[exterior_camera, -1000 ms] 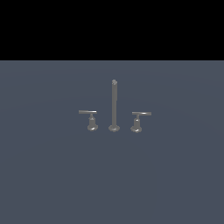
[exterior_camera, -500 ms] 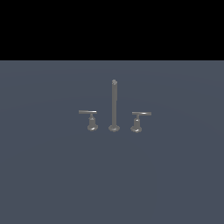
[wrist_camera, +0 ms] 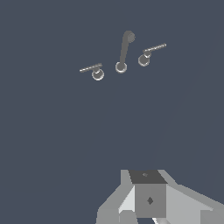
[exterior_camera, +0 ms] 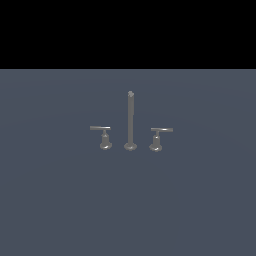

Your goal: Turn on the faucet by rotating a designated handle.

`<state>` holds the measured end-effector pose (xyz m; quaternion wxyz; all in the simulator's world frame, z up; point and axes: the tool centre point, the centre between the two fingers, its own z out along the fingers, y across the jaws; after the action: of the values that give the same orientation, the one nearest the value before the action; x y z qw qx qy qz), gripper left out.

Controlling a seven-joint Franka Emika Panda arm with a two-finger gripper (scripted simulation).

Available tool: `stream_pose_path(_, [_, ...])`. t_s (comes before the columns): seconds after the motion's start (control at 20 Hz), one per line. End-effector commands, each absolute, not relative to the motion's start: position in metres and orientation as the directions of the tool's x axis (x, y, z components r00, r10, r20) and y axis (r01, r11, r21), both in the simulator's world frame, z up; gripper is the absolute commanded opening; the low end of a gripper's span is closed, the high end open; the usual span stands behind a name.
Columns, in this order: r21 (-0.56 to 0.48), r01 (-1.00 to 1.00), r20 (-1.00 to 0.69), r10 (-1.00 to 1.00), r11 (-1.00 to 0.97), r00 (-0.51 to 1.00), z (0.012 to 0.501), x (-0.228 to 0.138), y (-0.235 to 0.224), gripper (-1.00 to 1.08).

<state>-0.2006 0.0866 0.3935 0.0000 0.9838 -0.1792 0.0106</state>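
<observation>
Faucet point(exterior_camera: 130, 121) mid-floor, handle point(exterior_camera: 100, 128) at exterior view's left w/ bar jutting left; gripper point(wrist_camera: 148, 205) well apart, jaw state unclear, prob. approach bar tip from above, then sweep.

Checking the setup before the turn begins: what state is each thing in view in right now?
faucet: post upright on its round foot, untouched.
handle: bar level, jutting toward the exterior view's left; nothing touching it.
other handle: bar level, jutting toward the exterior view's right; untouched.
gripper: seen only in the wrist view, well clear of the faucet; fingertips out of frame, so open or shut cannot be told.
</observation>
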Motion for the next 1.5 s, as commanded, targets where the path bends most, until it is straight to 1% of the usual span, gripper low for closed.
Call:
stream_pose_path(0.0, [-0.005,-0.404,0.020,-0.404,-0.915,0.915,0.380,-0.192,0.095,-1.00])
stream_pose_path(0.7, [-0.011,-0.649,0.011,-0.649,-0.761,0.760,0.310,-0.139,0.130,-1.00])
stream_pose_path(1.45, [-0.014,-0.829,0.002,-0.829,-0.559,0.559,0.246,-0.081,0.148,-1.00])
